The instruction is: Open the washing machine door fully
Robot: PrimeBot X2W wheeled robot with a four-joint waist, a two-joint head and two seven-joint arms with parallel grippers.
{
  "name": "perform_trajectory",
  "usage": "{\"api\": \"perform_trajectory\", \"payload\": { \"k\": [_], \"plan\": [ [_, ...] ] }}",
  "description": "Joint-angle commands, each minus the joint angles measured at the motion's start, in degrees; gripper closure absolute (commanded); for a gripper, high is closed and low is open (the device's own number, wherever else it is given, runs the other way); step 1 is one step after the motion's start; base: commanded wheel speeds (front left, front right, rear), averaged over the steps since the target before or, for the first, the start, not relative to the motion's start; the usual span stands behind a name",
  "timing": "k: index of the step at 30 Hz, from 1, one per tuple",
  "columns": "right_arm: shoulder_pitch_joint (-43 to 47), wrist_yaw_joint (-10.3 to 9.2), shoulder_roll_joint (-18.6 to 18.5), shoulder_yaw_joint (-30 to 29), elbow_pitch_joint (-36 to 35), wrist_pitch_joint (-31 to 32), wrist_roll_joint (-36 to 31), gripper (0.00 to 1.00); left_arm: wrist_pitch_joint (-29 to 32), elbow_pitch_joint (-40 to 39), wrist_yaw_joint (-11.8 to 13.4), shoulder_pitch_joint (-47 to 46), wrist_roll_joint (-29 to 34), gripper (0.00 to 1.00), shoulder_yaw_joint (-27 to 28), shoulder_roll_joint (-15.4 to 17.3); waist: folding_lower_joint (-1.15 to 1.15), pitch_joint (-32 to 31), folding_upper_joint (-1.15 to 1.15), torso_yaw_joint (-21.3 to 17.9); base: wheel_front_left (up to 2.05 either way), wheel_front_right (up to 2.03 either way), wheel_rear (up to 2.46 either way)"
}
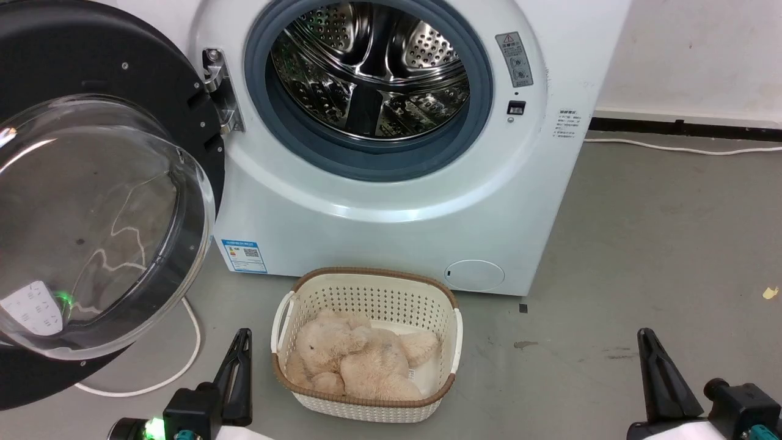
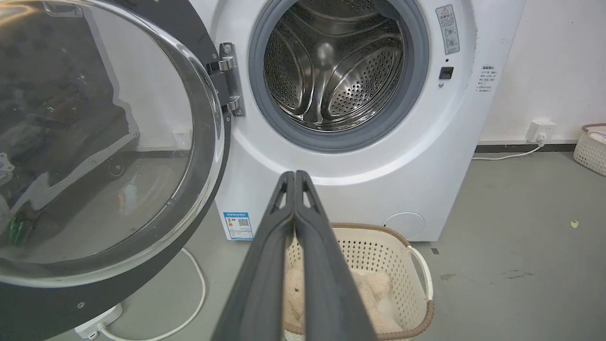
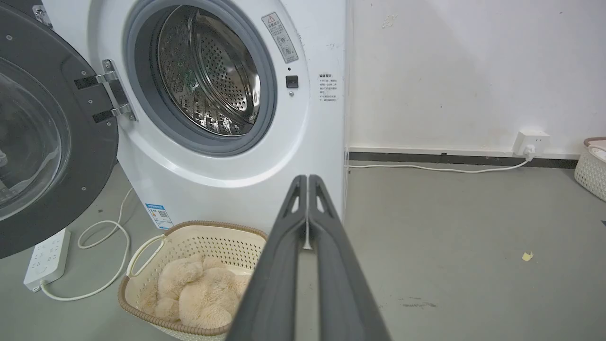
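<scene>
The large round washing machine door [image 1: 98,208], a glossy black ring around a bulging clear glass bowl, stands swung out on its metal hinge [image 1: 220,91] at the robot's left of the white front-loading machine [image 1: 391,232]. Its inner face is turned to the room, and the grey-rimmed steel drum opening [image 1: 369,73] is uncovered. The wrist views make plain what the head view leaves unclear: the left gripper [image 2: 294,176] and the right gripper [image 3: 307,179] each have their two long dark fingers pressed together with nothing between them. From the head camera both sit low, edge-on and well apart from the door. The right wrist view shows a white power strip [image 3: 46,258] on the floor below the door's lower rim, with its cable looping beside it, and a white wall socket [image 3: 531,140]. A cream woven plastic basket [image 1: 366,299] holding a beige plush bear [image 1: 357,360] sits just in front of the machine, between the grippers. To the right the grey floor [image 1: 660,244] lies open up to the white wall
</scene>
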Motion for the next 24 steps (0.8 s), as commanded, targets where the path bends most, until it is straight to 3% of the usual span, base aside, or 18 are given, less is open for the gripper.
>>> {"api": "perform_trajectory", "payload": {
  "k": [1,24],
  "plan": [
    [-0.4,0.0,0.0,0.1,-0.3,0.3,-0.6,1.0,0.3,-0.3,-0.2,-0.3,0.5,1.0,0.4,-0.3,0.0,0.0,0.0,0.0,0.0,0.0,0.0],
    [-1.2,0.01,0.0,0.9,-1.4,3.1,-2.0,1.0,3.2,-1.1,-1.7,-0.9,2.3,1.0,2.5,-1.9,0.0,0.1,0.0,-0.5,0.0,0.0,0.0]
  ]
}}
